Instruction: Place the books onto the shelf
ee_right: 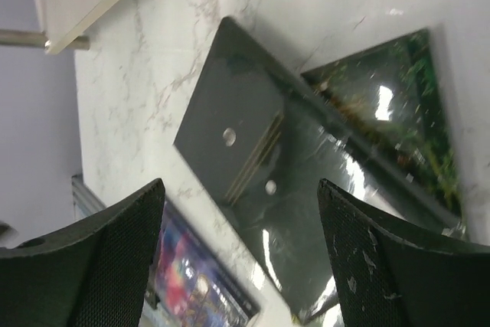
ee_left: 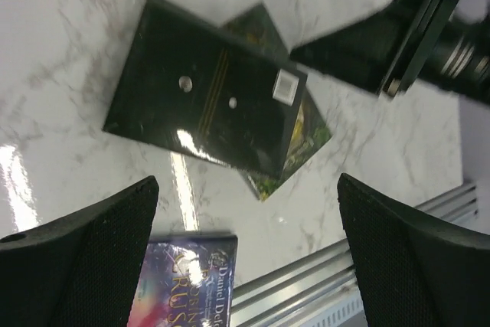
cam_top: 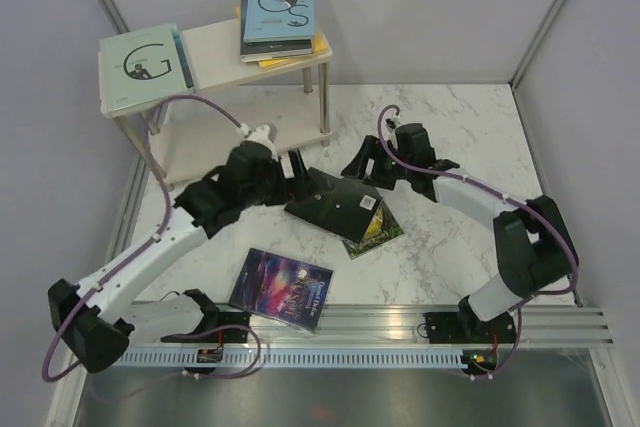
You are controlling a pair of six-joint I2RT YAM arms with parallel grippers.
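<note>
A black book (cam_top: 335, 205) lies flat on the marble, overlapping a green-gold book (cam_top: 378, 231). A purple galaxy book (cam_top: 282, 289) lies near the front rail. On the cream shelf (cam_top: 215, 47) at the back left rest a pale teal book (cam_top: 145, 65) and a stack topped by a light blue book (cam_top: 280, 9), with a yellow one (cam_top: 318, 50) lowest. My left gripper (cam_top: 303, 179) hovers open at the black book's left end, my right gripper (cam_top: 362, 173) open at its far right corner. Wrist views show the black book (ee_left: 207, 105) (ee_right: 253, 181) beyond the empty left gripper (ee_left: 246, 189) and right gripper (ee_right: 241, 189).
The aluminium rail (cam_top: 400, 325) runs along the near table edge. Grey walls (cam_top: 450, 7) close in the back and sides. One of the shelf's metal legs (cam_top: 323, 97) stands just behind the gap between both grippers. The right gripper (ee_left: 413, 36) shows in the left wrist view, close to the green-gold book (ee_left: 310, 135).
</note>
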